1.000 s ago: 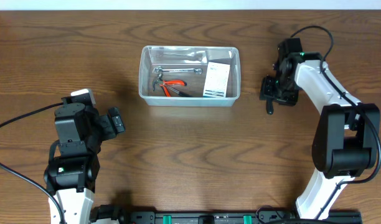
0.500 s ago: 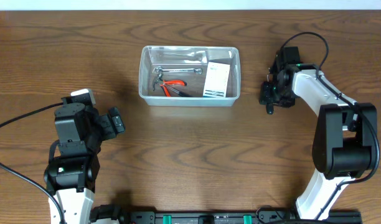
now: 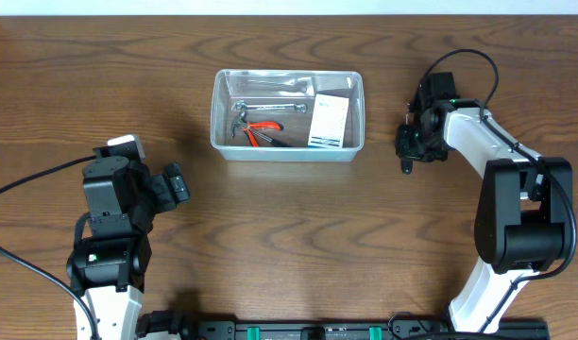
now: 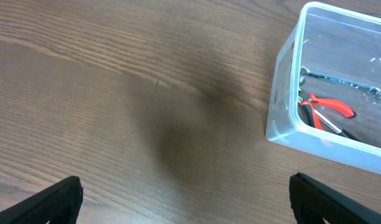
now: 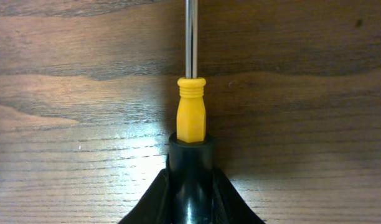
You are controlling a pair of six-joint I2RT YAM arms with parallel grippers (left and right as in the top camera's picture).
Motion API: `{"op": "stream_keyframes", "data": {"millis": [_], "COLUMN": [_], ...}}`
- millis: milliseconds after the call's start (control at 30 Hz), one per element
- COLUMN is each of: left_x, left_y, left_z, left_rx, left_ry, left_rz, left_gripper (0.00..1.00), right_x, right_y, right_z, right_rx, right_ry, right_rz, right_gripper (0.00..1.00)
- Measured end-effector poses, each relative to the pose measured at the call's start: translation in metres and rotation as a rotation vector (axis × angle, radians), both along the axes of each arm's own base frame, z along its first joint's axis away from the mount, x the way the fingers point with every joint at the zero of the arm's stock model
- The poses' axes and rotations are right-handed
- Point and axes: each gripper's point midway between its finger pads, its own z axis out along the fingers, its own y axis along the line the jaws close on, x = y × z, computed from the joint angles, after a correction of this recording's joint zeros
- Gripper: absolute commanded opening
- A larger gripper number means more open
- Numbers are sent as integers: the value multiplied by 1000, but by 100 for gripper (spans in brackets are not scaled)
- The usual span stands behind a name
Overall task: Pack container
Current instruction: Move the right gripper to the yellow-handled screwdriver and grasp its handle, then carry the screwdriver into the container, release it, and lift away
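The left gripper [image 3: 176,184] hangs over the brown wooden table [image 3: 289,246], jaws wide. The clear rectangular plastic container [image 3: 287,154] sits back-centre, mouth up, long axis left-right, unmoved from a second ago. The right gripper [image 3: 406,159], now slightly lower, clamps a black-and-yellow-handled screwdriver [image 5: 190,118].

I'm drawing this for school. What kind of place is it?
Probably a robot lab workbench: a left arm and right arm sit at a wooden table, beside a clear container holding red pliers, and the right fingers grip a screwdriver.
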Motion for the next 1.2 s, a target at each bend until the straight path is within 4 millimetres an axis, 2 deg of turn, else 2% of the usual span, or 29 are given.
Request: {"op": "stream_keyframes", "data": {"millis": [133,233,333,433,567,633,700,733,767,833,933,1000,1067,1133,1200], "left_x": [0,0,0,0,0,0,0,0,0,0,0,0,0,0,0], "left_y": [0,0,0,0,0,0,0,0,0,0,0,0,0,0,0], "left_z": [0,0,0,0,0,0,0,0,0,0,0,0,0,0,0], "left_rx": [0,0,0,0,0,0,0,0,0,0,0,0,0,0,0], "left_ry": [0,0,0,0,0,0,0,0,0,0,0,0,0,0,0], "left_rz": [0,0,0,0,0,0,0,0,0,0,0,0,0,0,0], "left_gripper": [98,98,98,98,98,98,98,98,98,98,98,98,98,98,98], "right_x": [-1,-9,-12,12,62,74,79,78,74,60,21,1,-14,-16,-11], "right_y": [0,0,-3,-3,19,42,82,98,125,173,247,278,302,311,316], "right_z": [0,2,13,47,127,167,207,219,233,246,243,233,217,203,184], "right_rx": [3,4,2,11,93,140,184,196,210,215,171,115,30,-32,-118], "right_ry": [4,45,84,33,-163,-257,-360,-392,-438,-501,-561,-597,-630,-644,-654], "right_rz": [0,-1,-7,-12,25,83,197,244,335,531,919,1136,1356,1481,1614], "right_gripper": [4,1,1,1,1,1,1,1,1,1,1,1,1,1,1]}}
